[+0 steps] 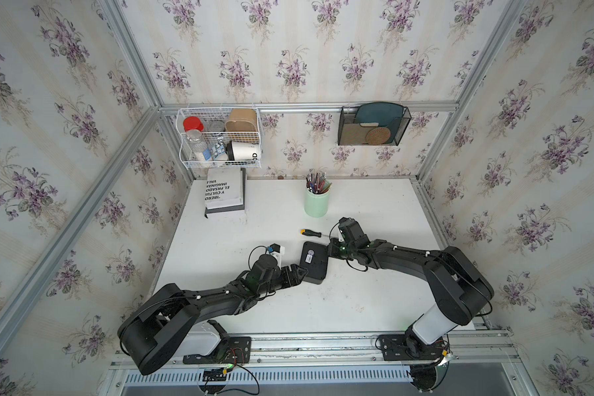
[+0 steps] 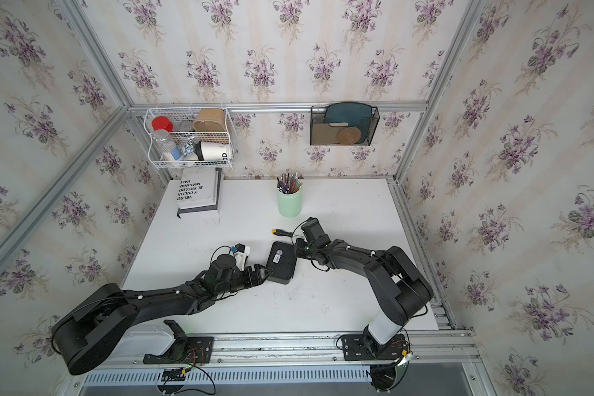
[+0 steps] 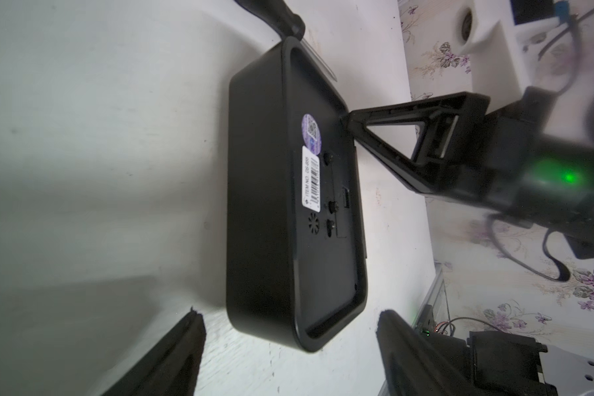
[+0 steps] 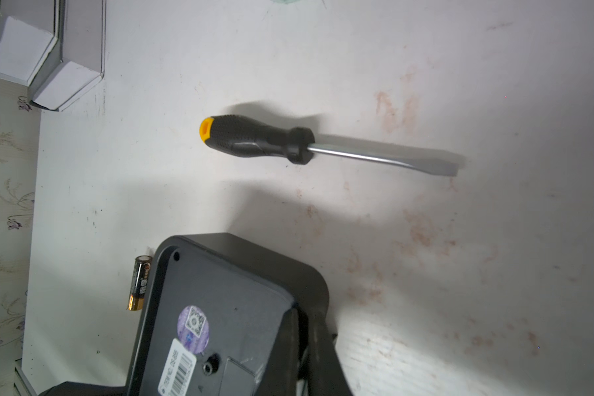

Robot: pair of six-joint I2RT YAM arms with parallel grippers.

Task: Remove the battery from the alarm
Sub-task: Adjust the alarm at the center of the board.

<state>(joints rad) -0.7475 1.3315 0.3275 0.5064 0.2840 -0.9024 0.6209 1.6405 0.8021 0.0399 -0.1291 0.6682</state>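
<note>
**Battery out and beside the alarm; both arms at the clock**

In both top views the alarm (image 1: 314, 262) lies face down at the centre of the frame on the white table (image 1: 254, 308), its stickered back upward. The right wrist view shows the battery (image 4: 138, 283) lying flat on the table, just beside the alarm's side wall, on the side away from the right gripper. Neither top view shows it clearly.

The left gripper (image 1: 298, 274) is spread wide at the alarm's lower-left corner in the frame and holds nothing. The right gripper (image 3: 349, 120) has its jaws nearly together, and its tip touches the alarm's rim at the right of the clock. The rim is pinched between its jaws. The screwdriver (image 4: 264, 139) lies apart from the alarm, above it in the top-view frame.

Judged from this, the removal itself looks done. The next move is probably for the left gripper to close on the alarm and move it, while the right one lets go. If the battery is to be carried clear, it sits close against the wall and can roll, so a pinch from above is needed.
</note>
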